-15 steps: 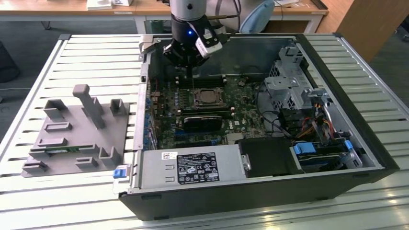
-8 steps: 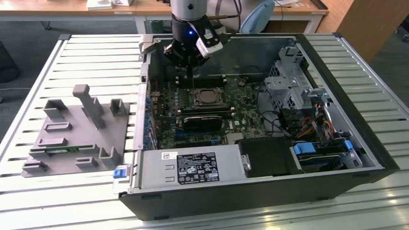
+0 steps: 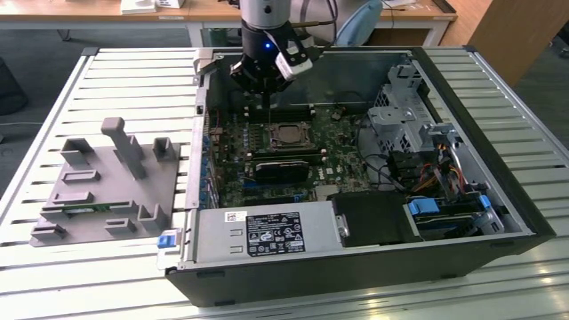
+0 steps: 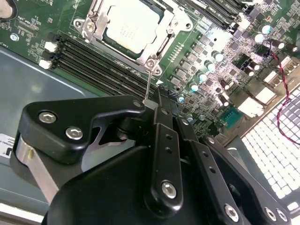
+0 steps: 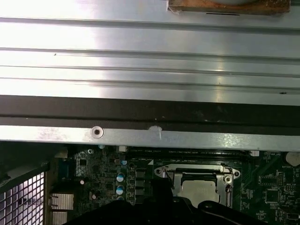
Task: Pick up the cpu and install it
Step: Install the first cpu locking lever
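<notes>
I see the power supply (image 3: pixel 266 233) at the lower centre of the exterior view, inside the open computer case (image 3: pixel 524 220), which lies on the slatted table (image 3: pixel 133 73). A grey fixture (image 3: pixel 102 183) sits at centre left, close beside the case. Past the power supply is the black heatsink (image 3: pixel 282 170), then the cpu (image 3: pixel 286 134), seated in its socket on the motherboard (image 3: pixel 240 180) at frame centre. In the second wrist view the cpu (image 4: pixel 129 26) sits at top centre inside its metal socket frame (image 4: pixel 152 52). The end effector (image 3: pixel 265 83) hangs above the board, just beyond the cpu, empty; its fingers are closed. A thin rod (image 4: pixel 147 86) points down from it toward the socket frame's corner.
</notes>
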### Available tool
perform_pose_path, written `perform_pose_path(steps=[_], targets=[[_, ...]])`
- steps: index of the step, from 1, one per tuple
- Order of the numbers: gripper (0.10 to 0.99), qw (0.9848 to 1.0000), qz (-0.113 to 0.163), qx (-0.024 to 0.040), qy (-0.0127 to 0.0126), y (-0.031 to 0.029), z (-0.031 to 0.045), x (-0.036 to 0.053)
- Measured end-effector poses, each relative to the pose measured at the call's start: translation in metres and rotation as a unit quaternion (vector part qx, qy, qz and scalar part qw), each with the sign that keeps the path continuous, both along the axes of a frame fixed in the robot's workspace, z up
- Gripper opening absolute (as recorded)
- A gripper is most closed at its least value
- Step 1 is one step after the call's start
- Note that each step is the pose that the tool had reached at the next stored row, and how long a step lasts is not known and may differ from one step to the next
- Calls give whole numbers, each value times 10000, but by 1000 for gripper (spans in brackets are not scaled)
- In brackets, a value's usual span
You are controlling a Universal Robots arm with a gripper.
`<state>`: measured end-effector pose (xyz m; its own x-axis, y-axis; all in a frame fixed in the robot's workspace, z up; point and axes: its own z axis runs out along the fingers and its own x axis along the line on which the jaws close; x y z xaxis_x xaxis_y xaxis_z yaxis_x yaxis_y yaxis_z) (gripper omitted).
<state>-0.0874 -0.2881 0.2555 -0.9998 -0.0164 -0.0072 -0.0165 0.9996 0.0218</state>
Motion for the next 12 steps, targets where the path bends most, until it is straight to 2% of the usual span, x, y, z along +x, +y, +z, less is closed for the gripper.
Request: perform_pose_path(steps=[12], targets=[[106,10000,0,0,0,0,-11,179]])
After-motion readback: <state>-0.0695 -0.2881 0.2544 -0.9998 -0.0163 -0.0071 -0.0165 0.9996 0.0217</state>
